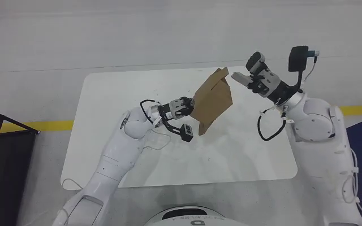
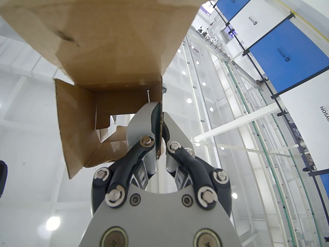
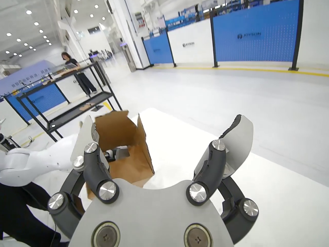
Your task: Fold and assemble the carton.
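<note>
- The left tool [image 2: 160, 127] is clamped on one thin wall edge of the carton [image 1: 214, 100]. The carton rises tilted beyond the tool's tips, over the surface [image 1: 113, 113]. So narrow a pinch could let the board pivot or slip.
- The right tool [image 3: 164, 129], fingers spread and holding nothing, sits near the carton's far top corner. A push there might twist the carton free or crease a flap wrongly.
</note>
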Robot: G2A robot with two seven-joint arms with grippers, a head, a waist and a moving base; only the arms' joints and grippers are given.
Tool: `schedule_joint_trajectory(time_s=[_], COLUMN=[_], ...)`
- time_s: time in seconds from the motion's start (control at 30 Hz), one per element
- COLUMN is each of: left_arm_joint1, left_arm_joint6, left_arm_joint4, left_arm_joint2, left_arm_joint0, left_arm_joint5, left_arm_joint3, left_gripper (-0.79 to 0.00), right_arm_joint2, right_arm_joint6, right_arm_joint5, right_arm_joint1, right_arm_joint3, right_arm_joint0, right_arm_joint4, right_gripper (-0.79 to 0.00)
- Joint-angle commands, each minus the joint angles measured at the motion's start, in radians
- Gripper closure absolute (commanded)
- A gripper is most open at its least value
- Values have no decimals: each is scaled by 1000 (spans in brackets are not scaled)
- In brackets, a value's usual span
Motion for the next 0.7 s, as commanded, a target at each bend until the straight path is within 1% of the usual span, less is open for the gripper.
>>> schedule_joint_trajectory(time_s=[0.0, 0.13, 0.3, 0.57, 0.67], left_arm_joint1=[0, 0, 0, 0, 0], left_arm_joint6=[0, 0, 0, 0, 0], left_arm_joint4=[0, 0, 0, 0, 0], left_arm_joint2=[0, 0, 0, 0, 0], left_arm_joint0=[0, 0, 0, 0, 0], left_arm_joint5=[0, 0, 0, 0, 0], left_arm_joint3=[0, 0, 0, 0, 0], left_gripper=[0, 0, 0, 0, 0], right_arm_joint2=[5, -20, -63, -105, -106], right_arm_joint6=[2, 60, 82, 134, 125], right_arm_joint5=[-22, -10, 38, 36, 30], right_arm_joint1=[2, 5, 4, 5, 5], right_arm_joint3=[-18, -41, -3, 31, 33], right_arm_joint0=[-10, -7, 24, 54, 62], right_arm_joint4=[1, -67, -128, -116, -86], right_gripper=[-785, -785, -785, -785, -785])
